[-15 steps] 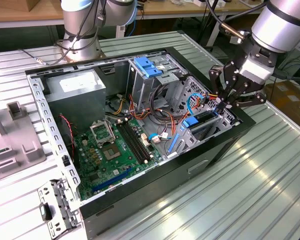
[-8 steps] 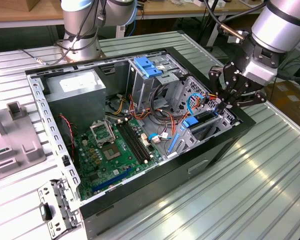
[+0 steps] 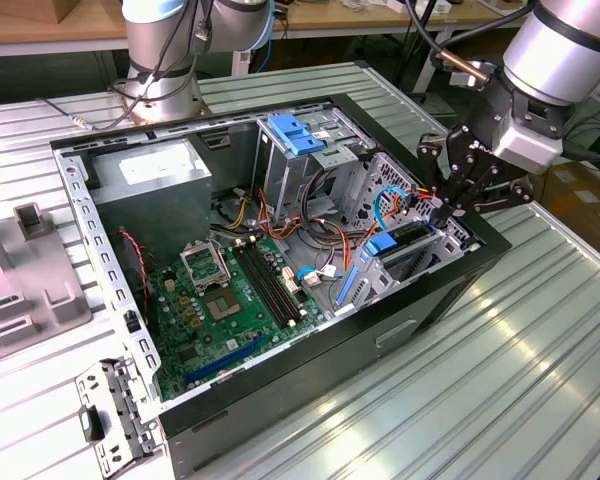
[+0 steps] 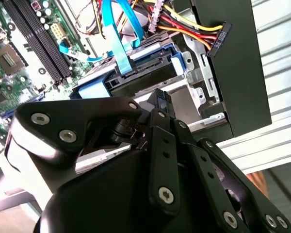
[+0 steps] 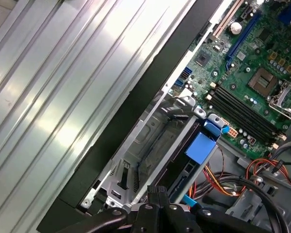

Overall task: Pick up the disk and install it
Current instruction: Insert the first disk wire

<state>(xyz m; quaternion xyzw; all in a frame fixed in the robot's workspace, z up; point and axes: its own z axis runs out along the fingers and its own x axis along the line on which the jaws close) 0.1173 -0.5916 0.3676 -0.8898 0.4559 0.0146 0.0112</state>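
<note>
Lying beneath computer case (image 3: 280, 240): ribbed metal table (image 3: 500, 340)

The disk (image 3: 408, 250) stands on edge in the drive cage at the open computer case's front corner, near the exterior view's right. Its bright blue carrier frames the dark drive body, a blue tab at its inner end.

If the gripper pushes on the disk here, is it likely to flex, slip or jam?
The disk looks like a rigid metal slab in a blue carrier, so it will probably not flex. It stands on edge in the metal bay, so an off-line push could jam it. Cables beside it may snag. The gripper sits at its upper edge.
</note>
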